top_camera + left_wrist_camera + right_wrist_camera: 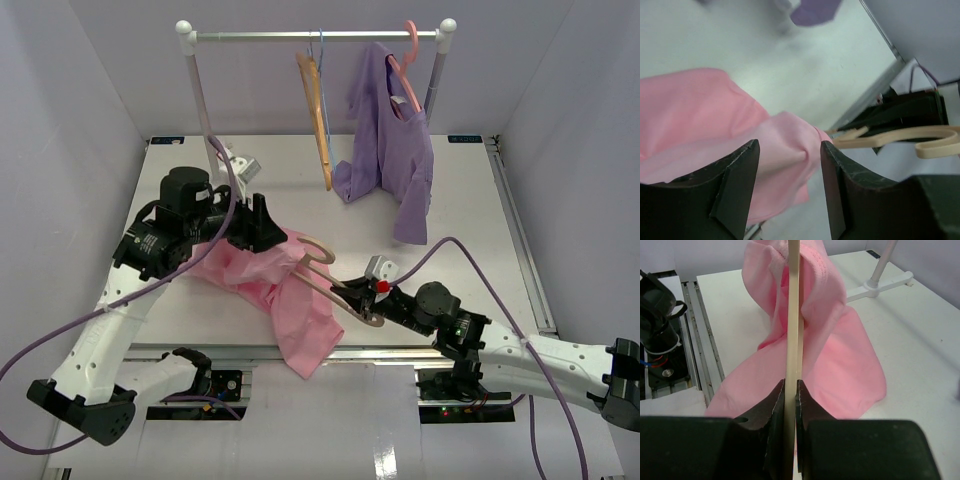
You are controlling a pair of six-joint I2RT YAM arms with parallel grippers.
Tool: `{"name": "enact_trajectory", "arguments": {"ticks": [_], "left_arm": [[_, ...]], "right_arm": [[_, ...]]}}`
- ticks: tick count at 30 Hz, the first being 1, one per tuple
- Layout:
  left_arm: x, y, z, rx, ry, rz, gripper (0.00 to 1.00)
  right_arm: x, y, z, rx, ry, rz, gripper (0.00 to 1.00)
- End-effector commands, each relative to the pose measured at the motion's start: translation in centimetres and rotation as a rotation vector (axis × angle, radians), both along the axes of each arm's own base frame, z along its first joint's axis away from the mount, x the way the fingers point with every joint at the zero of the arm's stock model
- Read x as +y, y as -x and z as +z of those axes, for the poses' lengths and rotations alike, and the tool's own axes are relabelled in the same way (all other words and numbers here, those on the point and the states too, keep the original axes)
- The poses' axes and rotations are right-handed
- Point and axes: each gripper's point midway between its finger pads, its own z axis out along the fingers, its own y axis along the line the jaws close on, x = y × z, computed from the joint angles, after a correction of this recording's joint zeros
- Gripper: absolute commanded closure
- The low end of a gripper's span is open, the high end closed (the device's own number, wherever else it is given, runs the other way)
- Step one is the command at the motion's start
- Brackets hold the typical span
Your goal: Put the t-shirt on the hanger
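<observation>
Right pincer (pixel 791 386) fills the foreground of its wrist view, jaws pressed together on the thin beige bar of the hanger (pixel 793 310). The bar runs straight up from the fingers into the bunched pink t-shirt (pixel 840 355).

Left pincer (pixel 790 147): jaws stand apart, with a fold of the t-shirt (pixel 690 115) bulging into the gap. The view is too close to tell whether the pads actually nip the cloth. The hanger (pixel 900 136) shows beyond it, to the right.

Overhead finding: the t-shirt (pixel 290 310) hangs crumpled above the white counter (pixel 470 220) between the two arms. One end sits under the left pincer (pixel 268 232) and the other trails over the counter's near edge. The hanger (pixel 312 270) emerges from the cloth, its hook pointing toward the left arm and its lower bar in the right pincer (pixel 345 295).

At the rear, a clothes rail (pixel 320 35) carries a purple shirt (pixel 390 150) on a pink hanger (pixel 405 60) and a bare orange hanger (pixel 318 110).

Markings: a dark label strip (pixel 465 139) on the counter's far edge is too small to read.
</observation>
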Motion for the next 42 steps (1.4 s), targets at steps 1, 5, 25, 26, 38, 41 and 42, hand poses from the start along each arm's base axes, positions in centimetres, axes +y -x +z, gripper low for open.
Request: {"name": "enact_trajectory", "arguments": {"ticks": [1, 5, 25, 26, 38, 41, 42], "left_arm": [[3.9, -4.5, 4.8, -0.206, -0.114, 0.271, 0.37], [2.8, -4.0, 6.2, -0.284, -0.119, 0.165, 0.40], [-1.1, 9.5, 6.8, -0.777, -0.018, -0.738, 0.35], [-1.0, 9.9, 6.4, -0.766, -0.019, -0.742, 0.35], [-1.0, 7.4, 1.0, -0.607, -0.128, -0.691, 0.34], [-1.2, 7.1, 1.4, -0.622, -0.122, -0.688, 0.35], [-1.4, 7.2, 1.5, -0.618, -0.107, -0.696, 0.35]], "right_arm": [[-1.1, -1.3, 7.9, -0.104, -0.245, -0.047, 0.92], [-1.5, -0.4, 8.2, -0.089, -0.252, 0.002, 0.92], [-1.7, 3.2, 5.5, 0.051, -0.107, 0.192, 0.92], [-1.7, 3.5, 5.8, 0.048, -0.106, 0.209, 0.92], [-1.1, 5.0, 5.9, 0.045, -0.076, 0.305, 0.92], [-0.8, 5.0, 5.5, 0.055, -0.062, 0.316, 0.92], [-0.8, 5.0, 5.4, 0.056, -0.060, 0.314, 0.92]]}}
